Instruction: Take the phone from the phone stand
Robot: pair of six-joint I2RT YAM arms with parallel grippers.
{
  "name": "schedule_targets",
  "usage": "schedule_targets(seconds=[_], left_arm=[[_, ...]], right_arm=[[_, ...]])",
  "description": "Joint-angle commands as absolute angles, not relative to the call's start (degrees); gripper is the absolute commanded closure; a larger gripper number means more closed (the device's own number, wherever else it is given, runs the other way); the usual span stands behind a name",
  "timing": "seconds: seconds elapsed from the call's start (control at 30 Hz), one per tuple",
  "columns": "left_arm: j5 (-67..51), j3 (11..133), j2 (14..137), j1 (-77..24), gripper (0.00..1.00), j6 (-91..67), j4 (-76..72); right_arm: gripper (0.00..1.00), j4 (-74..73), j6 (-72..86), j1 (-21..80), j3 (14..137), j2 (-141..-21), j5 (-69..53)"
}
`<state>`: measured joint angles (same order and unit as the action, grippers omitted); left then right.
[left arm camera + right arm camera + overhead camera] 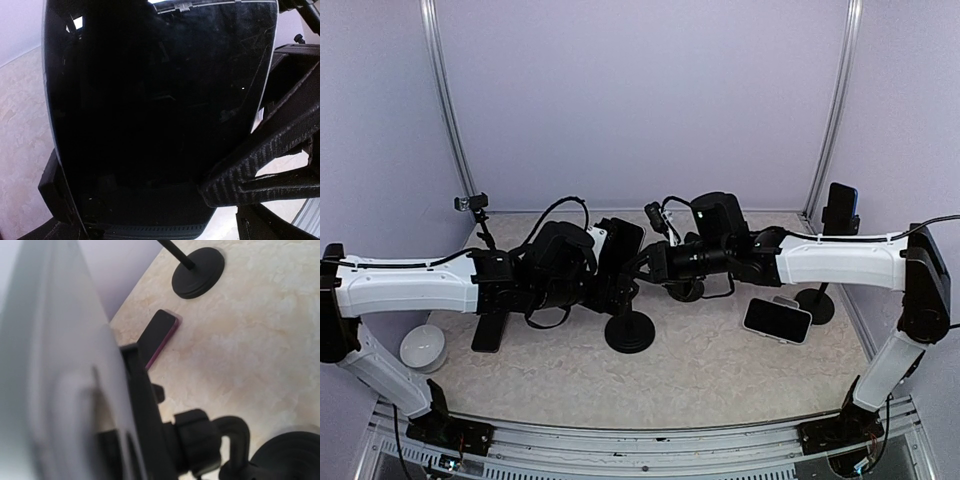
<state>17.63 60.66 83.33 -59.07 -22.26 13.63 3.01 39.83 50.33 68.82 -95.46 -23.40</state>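
The phone [620, 243] sits upright in the clamp of a black phone stand [630, 330] at the table's middle. Both grippers meet at it. My left gripper [607, 268] is against the phone's left side. In the left wrist view the phone's dark screen [160, 100] fills the frame between the jaws. My right gripper [648, 262] is at the phone's right side. Its textured black fingers [270, 155] lie close together against the phone's lower right edge. The right wrist view shows the phone's blurred grey back [45, 365] and the stand's clamp joint [200, 440]; its own fingertips are hidden.
A second phone [840, 207] stands in another stand at the back right. A white-edged phone [777, 319] lies flat to the right and a purple-edged one [488, 330] to the left. A white round object [423, 347] is at the near left, and an empty phone stand at the back left.
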Motion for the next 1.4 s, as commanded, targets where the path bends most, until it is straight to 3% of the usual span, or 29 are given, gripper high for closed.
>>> schedule_targets(seconds=[0.0, 0.2, 0.43, 0.8, 0.83, 0.97, 1.03, 1.37], left_arm=[[20.13, 59.98, 83.51, -58.46, 0.01, -16.51, 10.92], [23.39, 57.85, 81.49, -56.85, 0.01, -15.98, 12.14], [17.64, 55.7, 79.78, -56.35, 0.03, -13.91, 7.01], [18.59, 58.13, 82.8, -57.49, 0.35, -13.04, 8.91], [19.04, 57.89, 82.5, -57.48, 0.37, -13.26, 8.69], [19.01, 57.18, 81.44, -57.48, 0.45, -13.38, 8.18], [18.91, 57.13, 81.42, -57.48, 0.47, -13.29, 8.17], [17.98, 57.3, 81.3, -57.39, 0.52, -12.79, 7.56]], right_arm=[[1.0, 5.86, 41.18, 50.13, 69.07, -92.79, -26.29], [1.0, 5.28, 40.81, 50.16, 69.04, -92.36, -26.04], [1.0, 5.53, 40.78, 50.12, 69.15, -92.78, -26.52], [1.0, 5.58, 41.26, 49.67, 69.04, -92.67, -26.9], [0.98, 5.65, 41.32, 49.52, 68.94, -92.71, -27.28], [0.69, 5.75, 41.84, 48.78, 67.4, -91.87, -28.39], [0.6, 6.45, 42.41, 48.31, 65.9, -91.26, -28.95], [0.57, 10.9, 44.58, 47.28, 62.7, -91.04, -33.13]])
